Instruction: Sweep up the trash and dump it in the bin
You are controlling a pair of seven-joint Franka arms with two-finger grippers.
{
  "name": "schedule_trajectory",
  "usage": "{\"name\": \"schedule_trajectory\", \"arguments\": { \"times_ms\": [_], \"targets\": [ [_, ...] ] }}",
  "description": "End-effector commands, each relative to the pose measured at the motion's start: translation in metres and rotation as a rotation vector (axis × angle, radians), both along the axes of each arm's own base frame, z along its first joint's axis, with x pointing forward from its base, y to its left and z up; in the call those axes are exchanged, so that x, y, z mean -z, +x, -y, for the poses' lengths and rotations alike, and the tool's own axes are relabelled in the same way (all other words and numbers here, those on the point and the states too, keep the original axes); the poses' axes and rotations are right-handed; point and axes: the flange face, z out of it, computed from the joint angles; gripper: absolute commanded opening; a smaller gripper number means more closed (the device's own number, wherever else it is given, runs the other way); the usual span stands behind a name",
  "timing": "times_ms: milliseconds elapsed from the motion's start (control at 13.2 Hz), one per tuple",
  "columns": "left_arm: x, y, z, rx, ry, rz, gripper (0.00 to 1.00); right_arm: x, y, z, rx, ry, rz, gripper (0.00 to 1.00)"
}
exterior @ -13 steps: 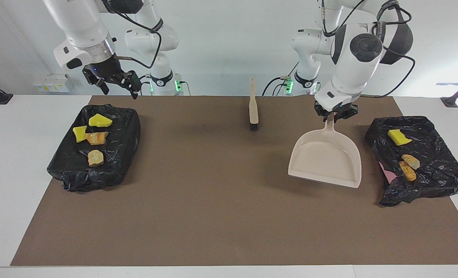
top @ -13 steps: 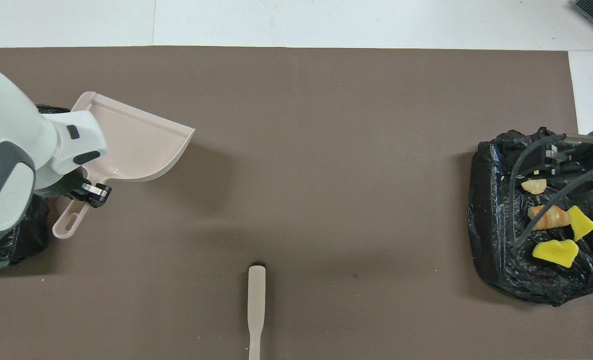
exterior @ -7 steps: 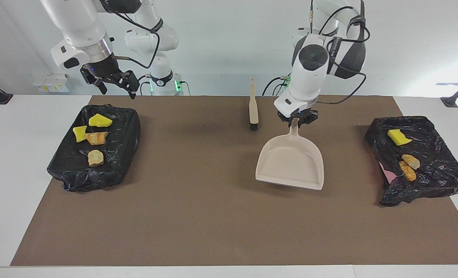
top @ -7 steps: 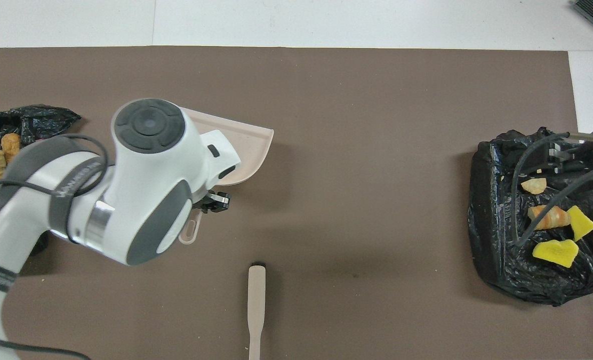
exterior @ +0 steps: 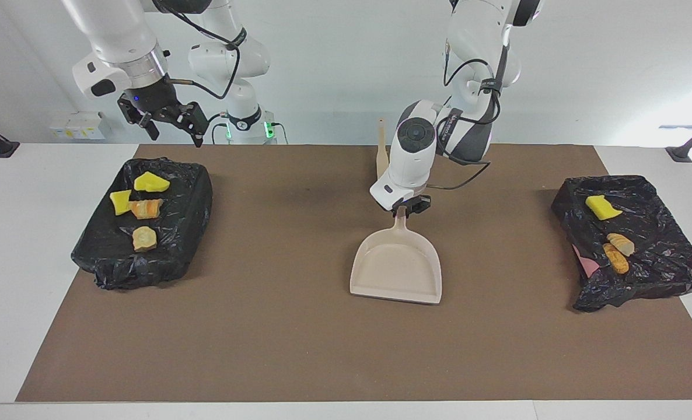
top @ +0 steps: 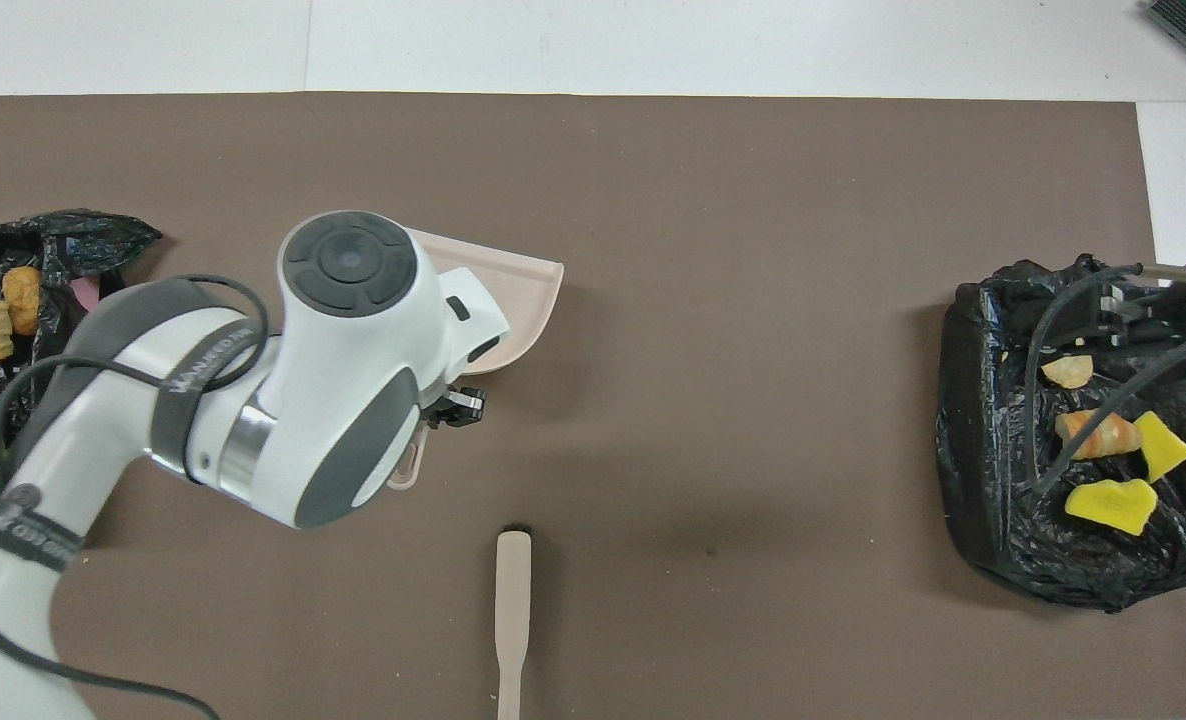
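My left gripper (exterior: 402,210) is shut on the handle of the empty beige dustpan (exterior: 397,271), which it holds low over the middle of the brown mat. In the overhead view the arm covers most of the dustpan (top: 525,300). Trash lies in both bins. Yellow chunks (exterior: 151,182) and bread pieces (exterior: 144,238) are in the black-lined bin (exterior: 174,256) at the right arm's end. A yellow chunk (exterior: 601,207) and bread pieces (exterior: 617,258) are in the bin (exterior: 661,268) at the left arm's end. My right gripper (exterior: 171,125) hangs open above the half of its bin away from the robots.
A beige brush (top: 513,600) with black bristles lies on the mat (exterior: 276,326) close to the robots, partly hidden by the left arm in the facing view. White table (exterior: 13,245) borders the mat on all sides but the robots' side.
My left arm has carried the dustpan from beside the bin at its end to the middle of the mat and lowered it. The right gripper has risen slightly.
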Motion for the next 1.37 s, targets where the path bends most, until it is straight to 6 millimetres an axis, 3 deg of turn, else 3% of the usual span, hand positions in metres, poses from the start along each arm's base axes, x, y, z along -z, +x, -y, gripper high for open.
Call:
{"name": "schedule_trajectory", "arguments": {
  "times_ms": [0, 76, 152, 304, 380, 532, 684, 836, 1064, 1292],
  "targets": [
    [0.000, -0.004, 0.004, -0.013, -0.014, 0.016, 0.34, -0.007, 0.001, 0.004, -0.027, 0.007, 0.040, 1.00],
    [-0.002, -0.001, 0.001, -0.018, -0.017, 0.019, 0.78, -0.007, 0.001, 0.002, -0.030, 0.007, 0.040, 1.00],
    [-0.007, 0.000, -0.002, -0.027, -0.020, 0.025, 1.00, -0.007, 0.001, 0.002, -0.030, 0.008, 0.040, 1.00],
    [-0.038, 0.007, -0.019, -0.037, -0.037, 0.058, 1.00, -0.007, 0.001, 0.002, -0.031, 0.008, 0.040, 1.00],
    [-0.042, 0.020, -0.038, -0.075, -0.040, 0.069, 1.00, -0.007, 0.001, 0.002, -0.037, 0.009, 0.040, 1.00],
    [-0.066, 0.039, -0.053, -0.115, -0.062, 0.114, 1.00, -0.007, 0.001, 0.002, -0.076, 0.010, 0.040, 1.00],
    [-0.097, 0.065, -0.098, -0.191, -0.077, 0.180, 1.00, -0.007, 0.000, 0.002, -0.086, 0.010, 0.038, 1.00],
    [-0.126, 0.076, -0.137, -0.242, -0.087, 0.215, 1.00, -0.007, 0.000, 0.002, -0.086, 0.010, 0.038, 1.00],
    [-0.155, 0.092, -0.183, -0.204, -0.086, 0.219, 1.00, -0.008, 0.000, 0.002, -0.086, 0.010, 0.038, 1.00],
    [-0.170, 0.100, -0.244, -0.195, -0.074, 0.189, 1.00, -0.008, 0.000, 0.002, -0.086, 0.010, 0.039, 1.00]
  ]
}}
